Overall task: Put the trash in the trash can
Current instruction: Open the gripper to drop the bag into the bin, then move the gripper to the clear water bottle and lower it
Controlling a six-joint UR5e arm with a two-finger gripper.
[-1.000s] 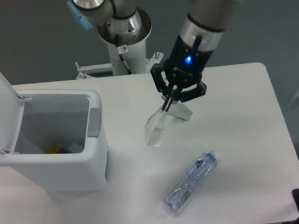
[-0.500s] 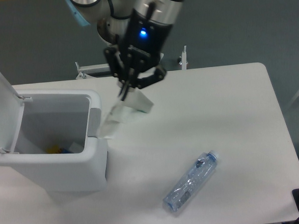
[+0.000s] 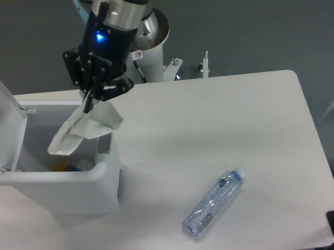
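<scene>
Wrapper [image 3: 82,128], crumpled and white, is held pinched at its top by the gripper [image 3: 90,100] in the upper left of the frame; it hangs down over the open mouth of the trash can [image 3: 105,176], its lower end inside the rim line. Gripper fingers are closed tight on the wrapper, with a blue light lit on the wrist above. Trash can is seen at the left edge, white and boxy, with its lid [image 3: 2,117] swung up at the far left and a grey tab [image 3: 104,141] on its right rim, partly covered by the wrapper. Something yellow and blue is glimpsed at the bin's bottom; what it is cannot be told. Bottle [image 3: 212,203], crushed clear plastic with bluish cap, is left lying on the white table [image 3: 238,117] at lower centre-right, well apart from the can.
</scene>
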